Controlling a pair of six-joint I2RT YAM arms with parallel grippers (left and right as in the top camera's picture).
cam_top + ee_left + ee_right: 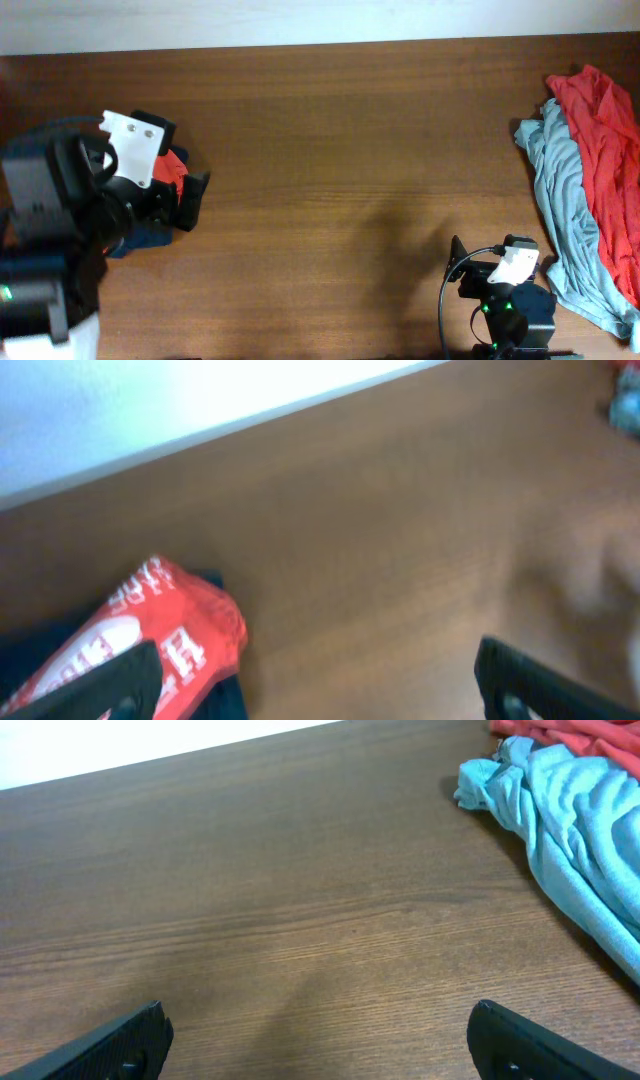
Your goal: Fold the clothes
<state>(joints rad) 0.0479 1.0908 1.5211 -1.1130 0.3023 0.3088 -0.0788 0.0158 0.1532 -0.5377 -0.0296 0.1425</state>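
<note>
Unfolded clothes sit in a heap at the table's far right edge. The red garment point(598, 140) lies crumpled on top, and the light blue garment point(556, 190) is under and beside it, trailing down toward the near right corner. In the right wrist view the blue cloth point(560, 830) fills the upper right, bunched and wrinkled, with a sliver of red behind it at the top edge.

A second set is at the far left. The red piece with white lettering point(173, 168) looks folded small and lies on a dark blue piece point(140, 240). The left wrist view shows the lettered red cloth point(170, 620) at lower left, with dark blue under it. The view is blurry and the letters are not readable.

The left gripper point(320, 685) is over that left stack. Its fingers point(110, 685) are spread wide with bare wood between them. The left finger overlaps the red cloth in the picture, but is well above it, not touching.

The right gripper point(320, 1040) is near the front right, just beside the heap's lower end and apart from it. Its fingers point(540, 1040) are also spread wide, with only wood between them and nothing pinched.

The brown wooden table point(340, 140) is bare across the middle between the two groups. A white wall strip point(300, 18) runs along the far edge.
</note>
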